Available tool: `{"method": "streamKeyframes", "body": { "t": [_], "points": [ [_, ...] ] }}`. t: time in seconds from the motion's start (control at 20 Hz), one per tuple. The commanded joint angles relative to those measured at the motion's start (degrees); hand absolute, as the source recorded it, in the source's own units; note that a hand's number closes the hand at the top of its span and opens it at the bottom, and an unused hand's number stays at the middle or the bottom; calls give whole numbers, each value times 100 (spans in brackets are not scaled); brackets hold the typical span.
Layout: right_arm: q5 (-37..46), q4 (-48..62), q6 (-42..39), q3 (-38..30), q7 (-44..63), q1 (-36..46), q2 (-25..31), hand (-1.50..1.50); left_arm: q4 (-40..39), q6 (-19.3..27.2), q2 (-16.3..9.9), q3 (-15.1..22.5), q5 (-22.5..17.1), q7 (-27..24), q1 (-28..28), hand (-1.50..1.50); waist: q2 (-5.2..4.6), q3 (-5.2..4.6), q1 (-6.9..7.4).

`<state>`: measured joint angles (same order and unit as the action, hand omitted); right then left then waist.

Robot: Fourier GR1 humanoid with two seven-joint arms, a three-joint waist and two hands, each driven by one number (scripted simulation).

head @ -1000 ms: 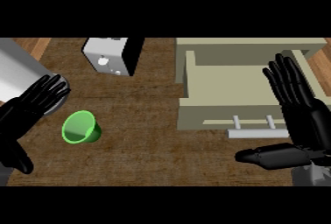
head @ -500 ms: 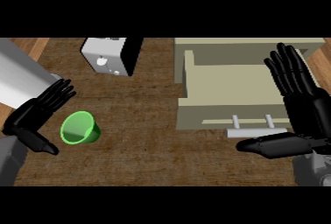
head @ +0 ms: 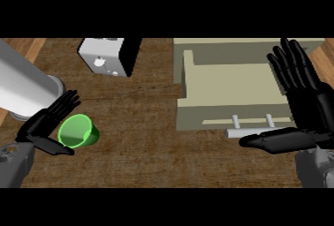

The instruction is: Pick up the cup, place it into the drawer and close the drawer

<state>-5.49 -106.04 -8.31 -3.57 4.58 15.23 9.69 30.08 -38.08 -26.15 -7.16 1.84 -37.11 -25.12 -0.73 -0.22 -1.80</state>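
A green cup [head: 79, 131] stands upright on the brown counter at the left. My left hand [head: 47, 122] is right beside it on its left side, fingers straight and spread, thumb below the cup's rim; I cannot tell whether it touches the cup. The beige drawer [head: 225, 90] stands pulled open at the upper right, its inside bare, with a pale bar handle [head: 251, 130] at its front. My right hand [head: 301, 101] rests open at the right edge, fingers up over the drawer's right side, thumb stretched left just below the handle.
A white and black box-shaped appliance [head: 108, 56] stands at the back, left of the drawer. A large grey cylinder [head: 20, 92] comes in from the upper left, just above my left hand. Brown counter [head: 150, 154] lies between cup and drawer.
My left hand has moved right and down to the cup's left side, with its forearm swinging lower. The right hand has hardly shifted.
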Motion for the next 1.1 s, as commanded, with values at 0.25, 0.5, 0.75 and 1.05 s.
{"method": "streamKeyframes", "body": {
  "t": [0.25, 0.5, 0.75, 1.05],
  "points": [
    [-222, -235, -168, -130, 155, -105, 145, -150, -807, -264, 16, 357, 463, -1710, 58, -150, -2, -11, -62],
    [-268, 99, -188, -254, 9, 125, 169, -150, -962, -184, 194, 393, 369, -1815, -56, -150, -40, -17, -50],
    [-175, -124, -116, -25, 248, 164, 79, -150, -1088, 50, 371, 477, 373, -1875, -143, -150, -44, -29, -110],
    [-91, -246, -19, -16, 229, 106, 28, -150, -1071, 99, 401, 633, 425, -2137, -144, -150, -39, -28, -136]
  ]
}}
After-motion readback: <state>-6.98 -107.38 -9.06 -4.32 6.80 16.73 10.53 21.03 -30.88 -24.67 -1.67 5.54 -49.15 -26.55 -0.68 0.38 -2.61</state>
